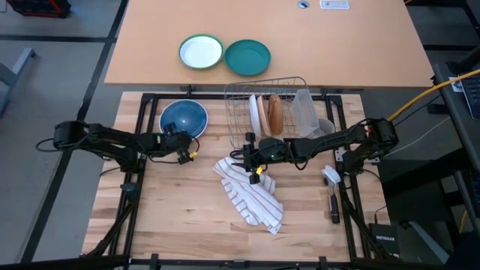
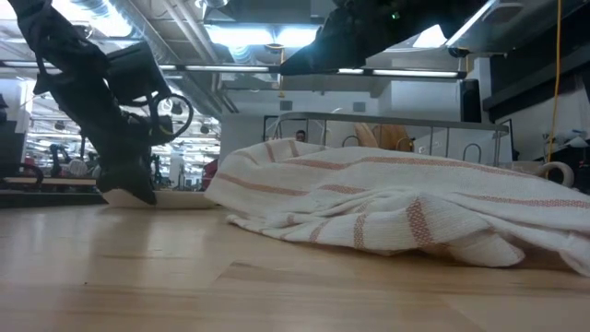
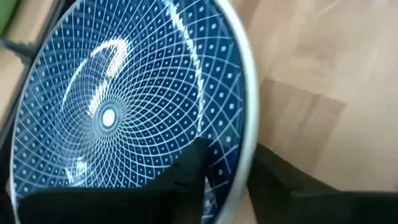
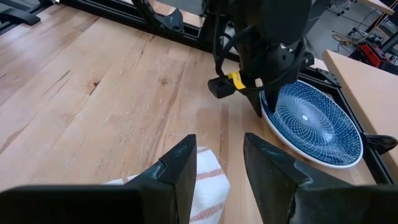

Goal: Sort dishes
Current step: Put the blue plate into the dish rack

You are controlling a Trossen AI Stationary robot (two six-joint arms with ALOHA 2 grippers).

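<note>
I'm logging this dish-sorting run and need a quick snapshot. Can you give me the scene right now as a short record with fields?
blue plate: flat on the wooden table, left of the dish rack
left gripper: fingers straddling the blue plate's rim
dish rack: wire, holds a white plate and a tan-brown plate on edge
right gripper: in front of the rack, over the striped towel, open, holding nothing
far table: teal plate beside a green-rimmed white plate

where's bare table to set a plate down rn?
Bare wood in front of the left gripper, beside the striped towel, and between the towel and the brush. Crowded around the rack, blue plate and right gripper.
</note>
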